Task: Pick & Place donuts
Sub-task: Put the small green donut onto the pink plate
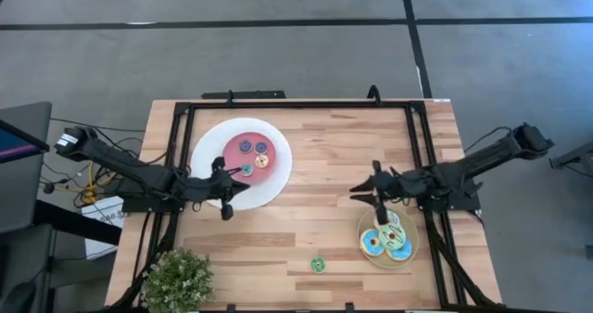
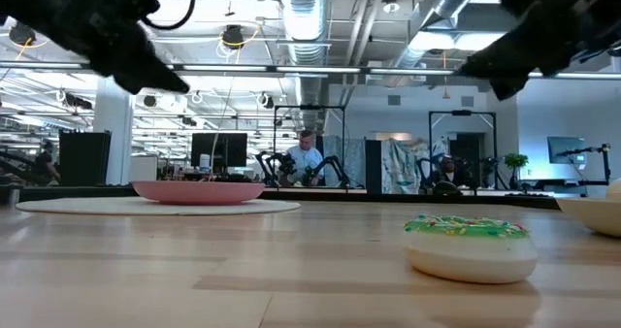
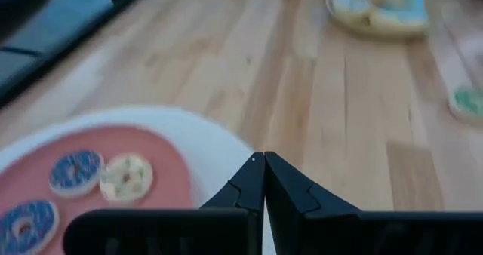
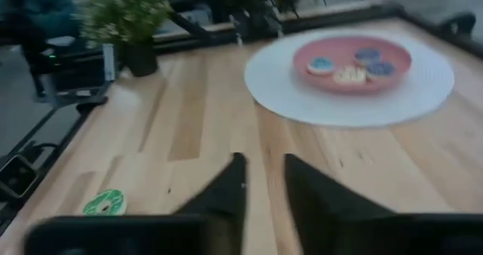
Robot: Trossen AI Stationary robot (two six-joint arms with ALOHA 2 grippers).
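Observation:
Several small donuts point(image 1: 254, 156) lie in the pink plate on the big white mat point(image 1: 208, 146); the left wrist view shows two blue ones point(image 3: 75, 172) and a cream one point(image 3: 127, 177). Larger iced donuts point(image 1: 386, 240) sit on the tan plate point(image 1: 413, 242). One green-sprinkled donut point(image 1: 318, 265) point(image 2: 469, 246) lies flat on the table near the near edge. My left gripper point(image 1: 239, 191) point(image 3: 264, 164) hovers shut over the white mat's near rim. My right gripper point(image 1: 366, 194) point(image 4: 264, 176) hangs open above bare wood, left of the tan plate, holding nothing.
A potted plant point(image 1: 176, 278) stands at the table's near left corner. A black frame point(image 1: 296, 106) runs around the table's edges. Bare wood lies between the two plates. People and other equipment show in the room behind the table point(image 2: 306, 158).

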